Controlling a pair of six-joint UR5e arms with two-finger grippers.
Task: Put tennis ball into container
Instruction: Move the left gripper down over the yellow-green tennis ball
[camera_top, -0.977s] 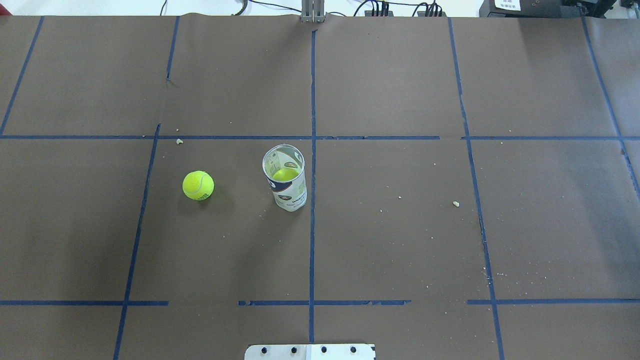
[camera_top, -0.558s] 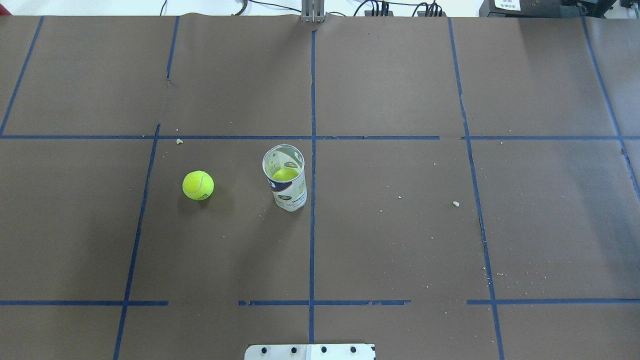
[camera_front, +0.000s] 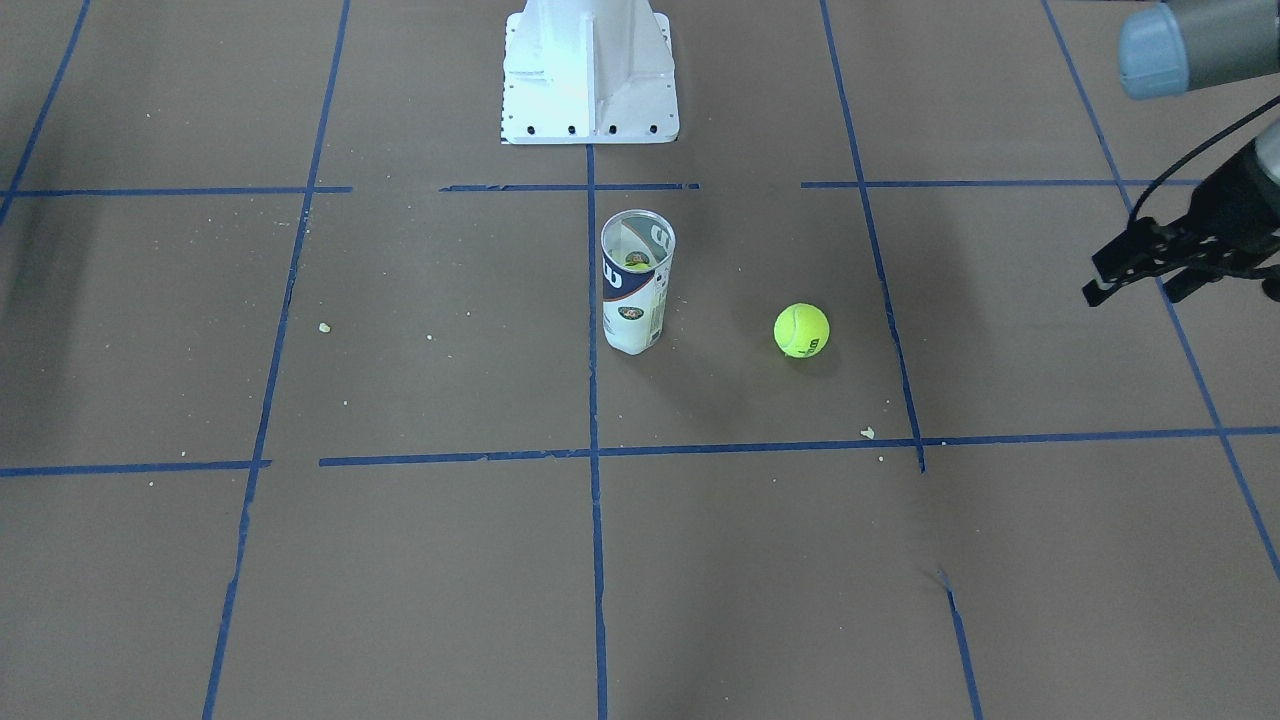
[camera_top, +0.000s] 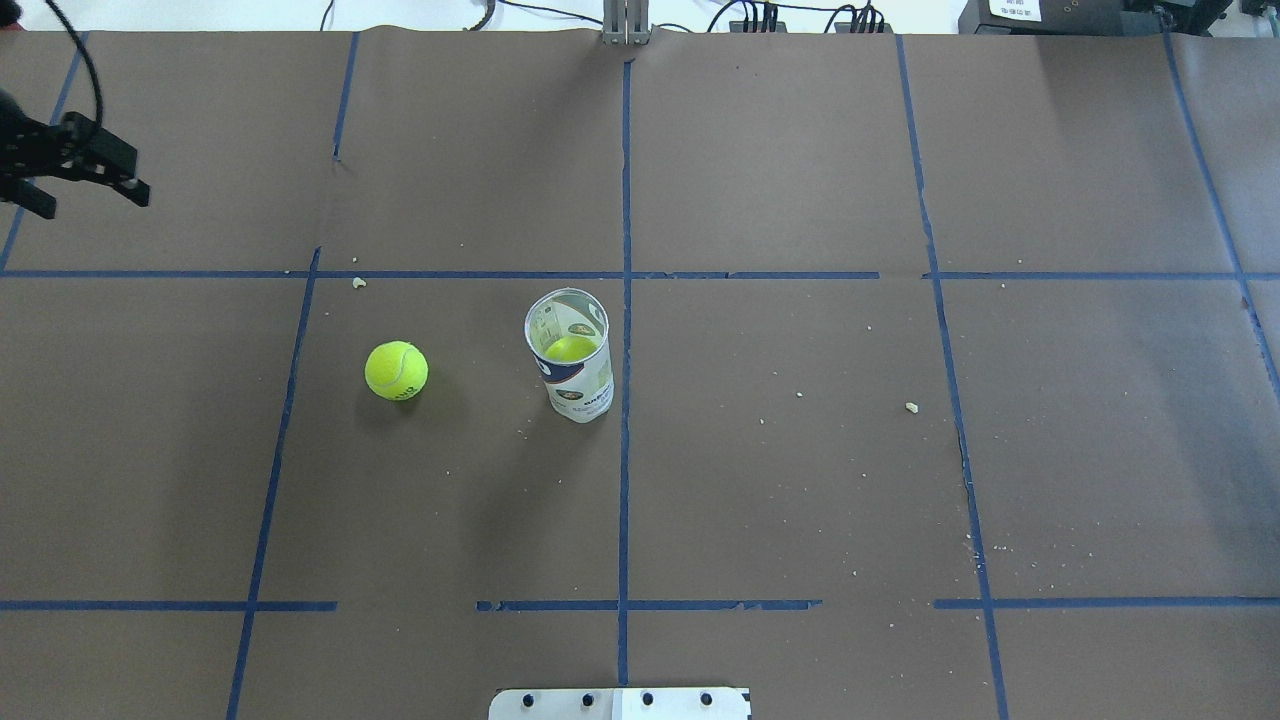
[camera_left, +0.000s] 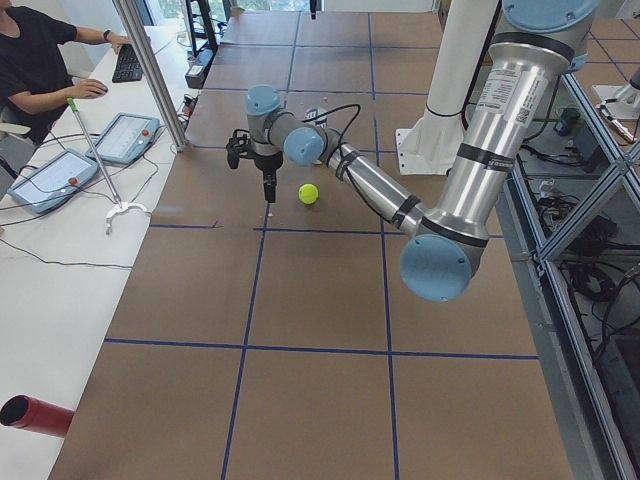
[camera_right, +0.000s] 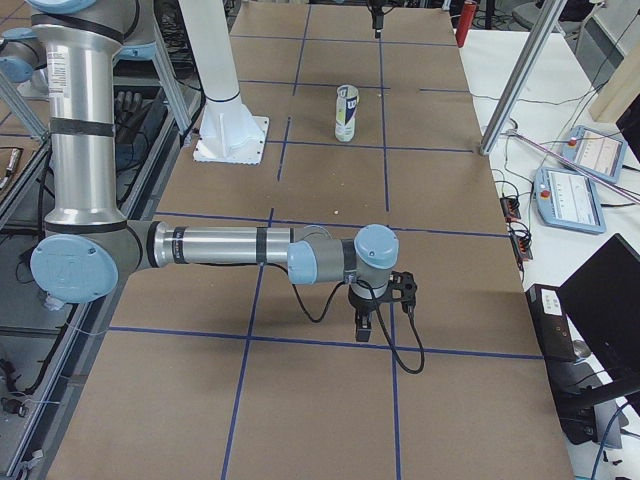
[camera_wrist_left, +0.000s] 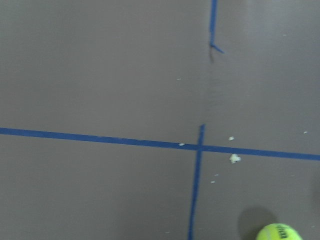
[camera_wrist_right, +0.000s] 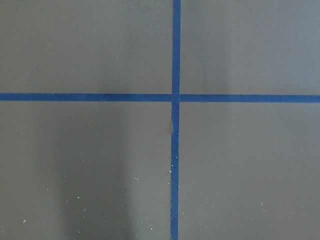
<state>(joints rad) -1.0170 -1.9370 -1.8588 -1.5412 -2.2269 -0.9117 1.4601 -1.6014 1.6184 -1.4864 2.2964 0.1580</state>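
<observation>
The tennis ball (camera_top: 396, 370) (camera_front: 801, 330) lies on the brown table, to the left of the container in the overhead view, and peeks into the left wrist view's bottom edge (camera_wrist_left: 279, 233). The container (camera_top: 570, 360) (camera_front: 635, 285) (camera_right: 346, 112) stands upright and uncovered, and another yellow-green ball (camera_top: 570, 348) shows inside it. My left gripper (camera_top: 92, 200) (camera_front: 1130, 296) hovers open and empty, far to the ball's left and farther back. The right gripper (camera_right: 376, 322) shows only in the exterior left and right views, low over the table and far from both objects; I cannot tell its state.
The white robot base (camera_front: 590, 70) (camera_top: 620, 703) stands at the near middle edge. Blue tape lines divide the brown table cover (camera_top: 800, 480), which is dotted with small crumbs. An operator (camera_left: 40, 60) sits at a side table with tablets beyond the back edge.
My left gripper has come into the overhead view at the upper left edge. The ball and the container have not moved.
</observation>
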